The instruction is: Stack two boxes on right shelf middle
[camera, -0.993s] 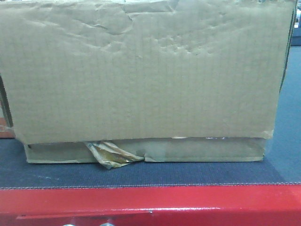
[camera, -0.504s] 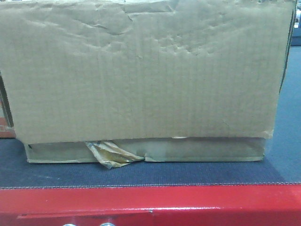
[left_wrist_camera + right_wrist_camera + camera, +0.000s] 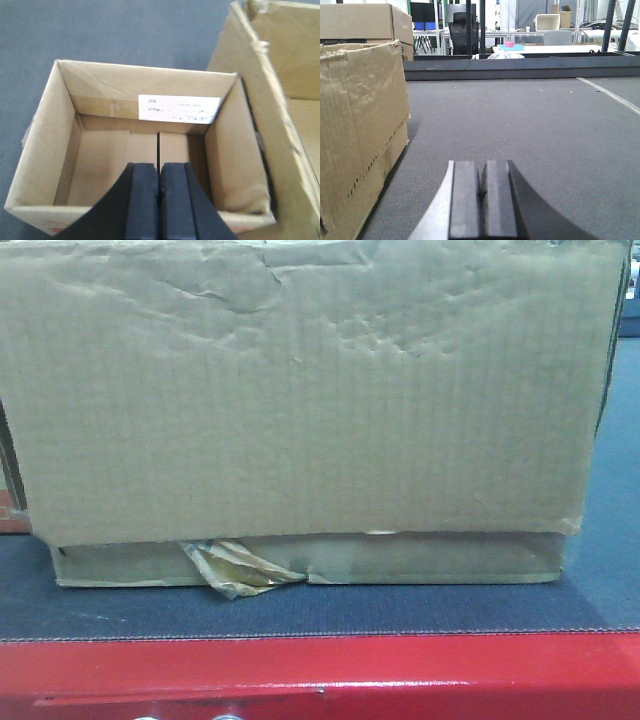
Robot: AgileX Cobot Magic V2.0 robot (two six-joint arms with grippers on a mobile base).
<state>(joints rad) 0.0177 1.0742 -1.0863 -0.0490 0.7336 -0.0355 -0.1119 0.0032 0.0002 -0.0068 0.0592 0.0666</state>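
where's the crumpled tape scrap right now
In the front-facing view the crumpled tape scrap sticks out from the bottom edge of the wrinkled box, left of centre, touching the dark grey felt platform above the red edge.

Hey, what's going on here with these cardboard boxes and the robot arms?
Nothing is being held yet. The left end effector, shut, hangs over a small open cardboard box with a larger open box beside it. The right end effector, also shut, sits low over the grey felt next to a worn box. The boxes rest on the felt, unstacked.
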